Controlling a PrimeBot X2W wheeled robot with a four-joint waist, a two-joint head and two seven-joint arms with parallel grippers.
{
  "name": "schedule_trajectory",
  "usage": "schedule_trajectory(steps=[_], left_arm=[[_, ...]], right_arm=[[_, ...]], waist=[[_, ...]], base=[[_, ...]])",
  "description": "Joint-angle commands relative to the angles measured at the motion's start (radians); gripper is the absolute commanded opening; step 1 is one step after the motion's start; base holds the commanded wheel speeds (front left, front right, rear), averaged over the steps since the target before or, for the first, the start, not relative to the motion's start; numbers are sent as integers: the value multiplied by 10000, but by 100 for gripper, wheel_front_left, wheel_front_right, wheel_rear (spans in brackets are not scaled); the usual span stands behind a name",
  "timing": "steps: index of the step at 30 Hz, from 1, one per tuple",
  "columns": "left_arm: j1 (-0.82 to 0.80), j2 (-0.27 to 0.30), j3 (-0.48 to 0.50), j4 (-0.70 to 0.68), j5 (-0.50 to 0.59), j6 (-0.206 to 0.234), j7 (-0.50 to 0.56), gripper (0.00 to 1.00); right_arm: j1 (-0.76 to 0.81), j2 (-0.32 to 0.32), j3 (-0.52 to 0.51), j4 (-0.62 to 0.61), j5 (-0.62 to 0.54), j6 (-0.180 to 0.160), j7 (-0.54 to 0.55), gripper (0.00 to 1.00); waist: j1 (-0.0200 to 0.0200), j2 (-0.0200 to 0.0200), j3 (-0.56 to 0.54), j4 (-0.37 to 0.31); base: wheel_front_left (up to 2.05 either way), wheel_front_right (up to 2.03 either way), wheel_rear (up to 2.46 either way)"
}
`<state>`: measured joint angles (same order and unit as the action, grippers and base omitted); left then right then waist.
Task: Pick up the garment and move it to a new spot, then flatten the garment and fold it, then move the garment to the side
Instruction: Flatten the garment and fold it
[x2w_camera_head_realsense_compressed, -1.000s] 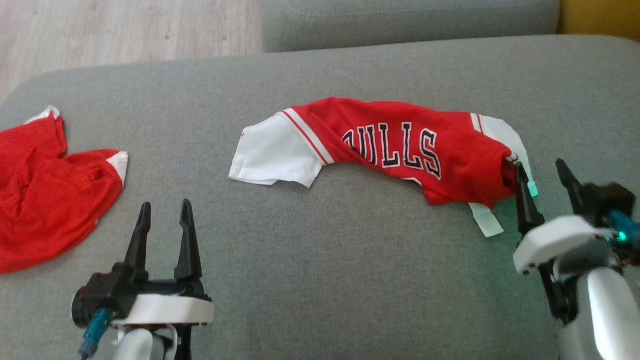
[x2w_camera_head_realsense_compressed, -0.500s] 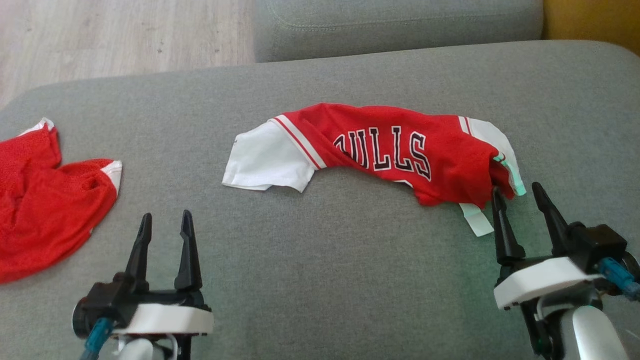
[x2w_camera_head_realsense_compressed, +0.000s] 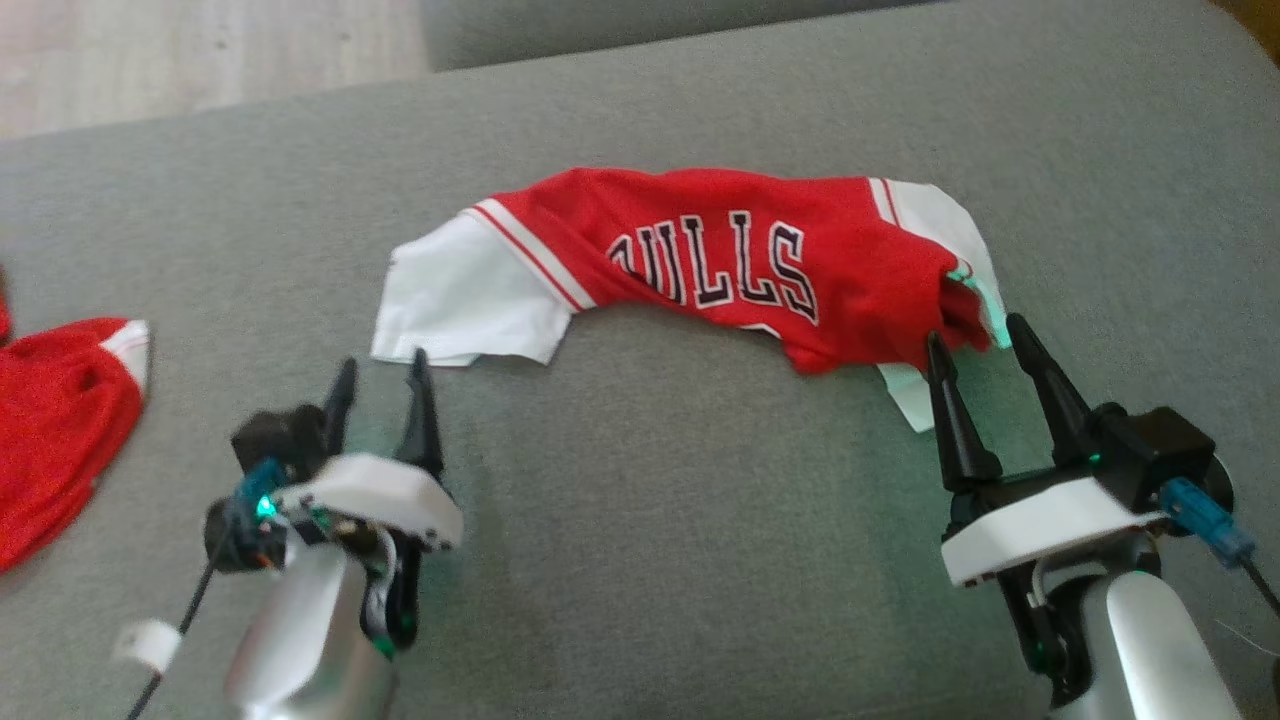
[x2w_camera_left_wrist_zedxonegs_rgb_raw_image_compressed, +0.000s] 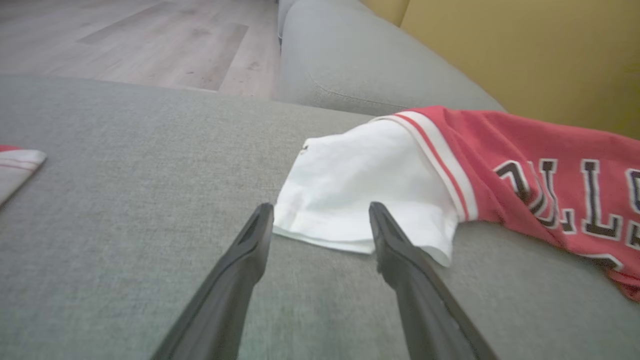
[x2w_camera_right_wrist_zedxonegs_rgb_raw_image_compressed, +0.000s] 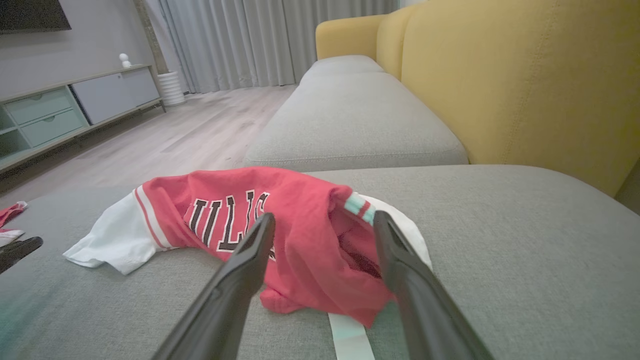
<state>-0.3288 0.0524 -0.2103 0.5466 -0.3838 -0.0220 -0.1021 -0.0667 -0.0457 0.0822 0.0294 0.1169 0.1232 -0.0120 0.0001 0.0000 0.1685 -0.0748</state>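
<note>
Red-and-white BULLS garment (x2w_camera_head_realsense_compressed: 700, 260) lies bunched across mid seat cushion (x2w_camera_head_realsense_compressed: 650, 540), first letter half-lost in a fold. L gripper (x2w_camera_head_realsense_compressed: 382, 362), jaws spread, blurred, sits just short of the white sleeve (x2w_camera_head_realsense_compressed: 460, 300). R gripper (x2w_camera_head_realsense_compressed: 975, 332), also spread, at garment's opposite end. A red cloth (x2w_camera_head_realsense_compressed: 50, 430), cut off, lies at cushion's left edge.

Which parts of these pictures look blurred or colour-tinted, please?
Head view: the left gripper is motion-smeared, the right gripper crisper, with a green cast on the grey fabric sofa cushion near both. Right wrist view: the red and white Bulls jersey is sharp.
</note>
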Motion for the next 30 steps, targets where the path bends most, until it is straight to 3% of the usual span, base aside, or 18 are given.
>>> schedule_trajectory(steps=[1, 6, 12, 13, 14, 16, 19, 25, 30], left_arm=[[-589, 82, 495, 70, -52, 277, -23, 100], [-1692, 454, 702, 1426, 153, 976, 465, 100], [-2570, 746, 1062, 2906, -214, 1326, 1639, 100], [-2644, 716, 1060, 3032, -302, 1235, 1818, 81], [-2697, 660, 993, 3106, -360, 1079, 1978, 0], [-2817, 522, 885, 3045, -497, 724, 2040, 0], [-3159, 421, 778, 2557, -490, 417, 1298, 0], [-4457, 293, 479, 1570, -179, 33, -609, 0], [-5612, 92, 214, 849, -198, -222, -1385, 0]], right_arm=[[-421, -46, 309, -395, 142, 75, -112, 100], [-561, -46, 467, -423, 270, 75, -222, 100], [-646, -45, 529, -337, 415, 75, -372, 100], [-652, -45, 532, -332, 431, 75, -394, 100], [-653, -45, 522, -326, 445, 75, -416, 100], [-661, -45, 473, -336, 494, 75, -471, 100], [-691, -45, 435, -321, 575, 75, -516, 100], [-735, -45, 502, -229, 702, 75, -540, 100], [-751, -45, 529, -165, 765, 75, -545, 100]], waist=[[-1, 0, 339, -390], [-1, 0, 748, -920], [-1, 0, 1072, -1352], [-1, 0, 1096, -1375], [-1, 0, 1109, -1387], [-1, 0, 1142, -1390], [-1, 0, 1161, -1374], [-1, 0, 1048, -1314], [-1, 0, 847, -1234]], base=[[0, 0, 0], [0, 0, 0], [0, 0, 0], [0, 0, 0], [0, 0, 0], [0, 0, 0], [0, 0, 0], [0, 0, 0], [0, 0, 0]])
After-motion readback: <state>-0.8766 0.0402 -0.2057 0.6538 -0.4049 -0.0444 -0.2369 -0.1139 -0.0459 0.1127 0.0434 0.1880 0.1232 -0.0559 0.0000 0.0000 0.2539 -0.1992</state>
